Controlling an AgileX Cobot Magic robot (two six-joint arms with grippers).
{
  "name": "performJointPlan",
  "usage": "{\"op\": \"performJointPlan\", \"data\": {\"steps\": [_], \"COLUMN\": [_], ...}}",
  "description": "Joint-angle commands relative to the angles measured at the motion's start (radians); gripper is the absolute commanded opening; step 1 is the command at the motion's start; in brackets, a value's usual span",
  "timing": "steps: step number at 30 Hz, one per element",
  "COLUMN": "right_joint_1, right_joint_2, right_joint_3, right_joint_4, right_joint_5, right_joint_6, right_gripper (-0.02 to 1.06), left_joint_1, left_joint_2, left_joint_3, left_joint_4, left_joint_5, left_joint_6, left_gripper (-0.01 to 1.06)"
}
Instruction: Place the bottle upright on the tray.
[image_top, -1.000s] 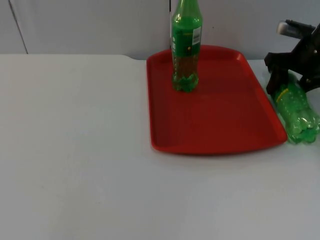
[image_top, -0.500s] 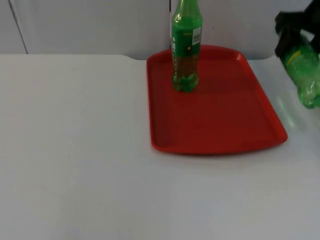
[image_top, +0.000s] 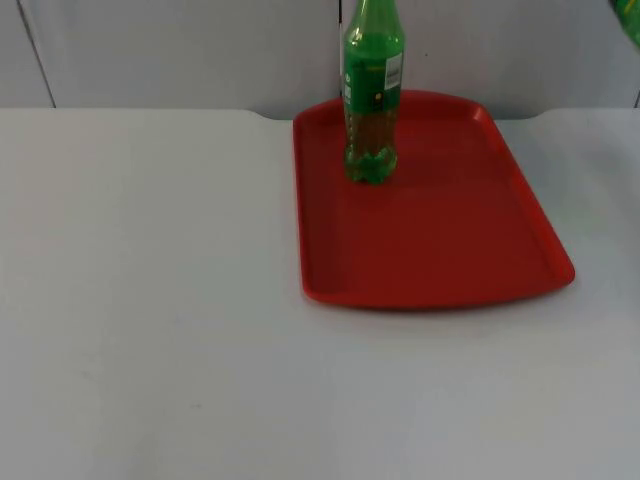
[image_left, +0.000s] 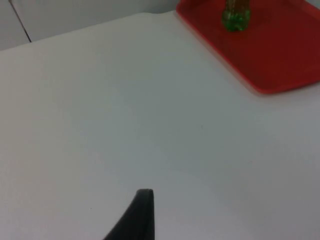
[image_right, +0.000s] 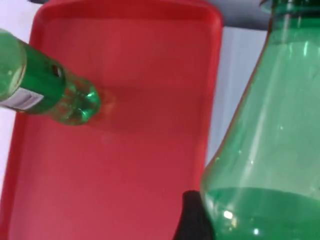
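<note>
Our right gripper (image_right: 196, 220) was pinching the bottle (image_right: 265, 150). The bottle sat right against its black fingertip, so the hold looked tight. We held the bottle high in the air at the far right (image_top: 632, 20), likely so it could go over the rim of the tray (image_right: 150, 165) without bumping it. The red tray lay below, with bare room on its near and right parts. Another bottle (image_right: 45, 90) stood upright at the tray's far left, so we thought it best to keep away from it. Our left gripper (image_left: 141, 215) waited over the table (image_left: 100, 125), left of the tray. It was spread open.
</note>
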Motion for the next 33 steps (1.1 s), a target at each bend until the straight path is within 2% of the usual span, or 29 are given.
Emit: {"op": "performJointPlan", "data": {"steps": [1, 5, 6, 15, 17, 18, 23, 24, 29, 30, 33], "right_joint_1": [0.002, 0.023, 0.023, 0.025, 0.025, 0.025, 0.025, 0.025, 0.025, 0.025, 0.025], "right_joint_2": [-0.052, -0.141, -0.141, -0.408, -0.536, -0.536, -0.795, -0.795, -1.053, -1.053, -1.191], "right_joint_3": [-0.004, 0.037, 0.037, 0.305, 0.423, 0.423, 0.697, 0.697, 0.955, 0.955, 1.095], "right_joint_4": [-0.050, -0.142, -0.142, -0.140, -0.140, -0.140, -0.140, -0.140, -0.136, -0.136, -0.134], "right_joint_5": [0.018, 0.018, 0.018, 0.017, -0.063, -0.063, -0.231, -0.231, -0.400, -0.400, -0.524], "right_joint_6": [0.011, 0.032, 0.032, 0.032, 0.032, 0.032, 0.032, 0.032, 0.028, 0.028, 0.028], "right_gripper": [0.00, 0.00, 0.00, 0.00, 0.00, 0.00, 0.00, 0.00, 0.00, 0.00, 0.00], "left_joint_1": [-0.002, -0.002, -0.002, -0.002, -0.002, -0.002, -0.002, -0.002, -0.002, -0.002, -0.002], "left_joint_2": [-0.004, -0.004, -0.004, -0.004, -0.004, -0.004, -0.004, -0.004, -0.004, -0.004, -0.004], "left_joint_3": [0.006, 0.006, 0.006, 0.006, 0.006, 0.006, 0.006, 0.006, 0.006, 0.006, 0.006], "left_joint_4": [0.000, 0.000, 0.000, 0.000, 0.000, 0.000, 0.000, 0.000, 0.000, 0.000, 0.000], "left_joint_5": [-0.012, -0.012, -0.012, -0.012, -0.012, -0.012, -0.012, -0.012, -0.012, -0.012, -0.012], "left_joint_6": [-0.003, -0.003, -0.003, -0.003, -0.003, -0.003, -0.003, -0.003, -0.003, -0.003, -0.003], "left_gripper": [1.05, 1.05, 1.05, 1.05, 1.05, 1.05, 1.05, 1.05, 1.05, 1.05, 1.05]}}
